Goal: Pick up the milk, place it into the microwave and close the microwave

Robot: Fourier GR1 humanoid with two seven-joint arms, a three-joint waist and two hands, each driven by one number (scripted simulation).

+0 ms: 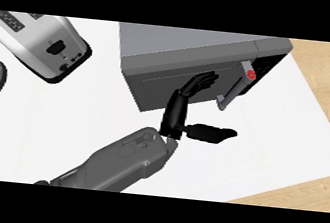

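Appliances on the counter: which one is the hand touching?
The microwave, the dark grey box with a red button. The left hand lays straight fingers on its door; the silver toaster sits apart at left.

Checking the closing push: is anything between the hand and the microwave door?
Nothing visible. The left hand has straight fingers on the microwave door, left of its handle. No milk shows.
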